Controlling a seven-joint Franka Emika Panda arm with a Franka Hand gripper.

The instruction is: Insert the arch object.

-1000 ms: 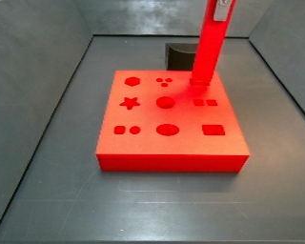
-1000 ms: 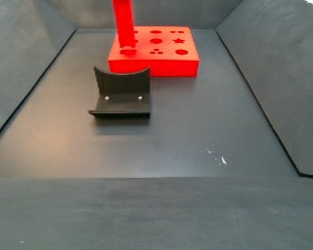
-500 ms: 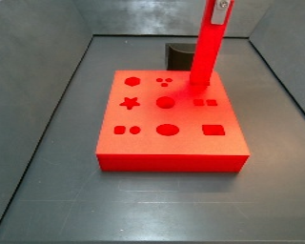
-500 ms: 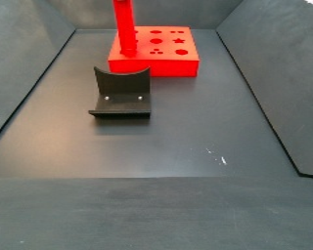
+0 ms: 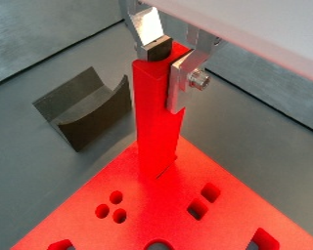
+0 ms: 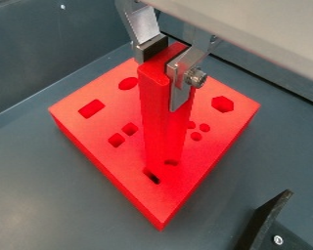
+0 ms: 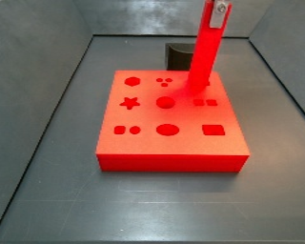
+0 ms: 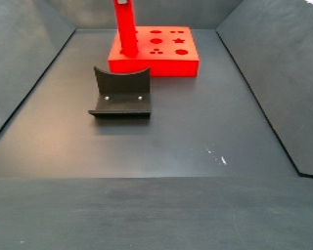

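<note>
**Arch bar poised over its slot**

The gripper (image 5: 167, 61) pinches the top of the arch object (image 5: 158, 122), upright at the red board (image 7: 168, 121)'s far right. Insertion is under way, I judge; next comes a slide across the board toward the two square holes. The bar hides its slot; the side views cut off the fingers.

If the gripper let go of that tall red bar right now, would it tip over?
Probably yes. The arch object is tall and slender, standing upright with only its lower end meeting the red board, so it looks top-heavy. It appears rigid. The gripper, clamped near its top, likely steadies it.
</note>
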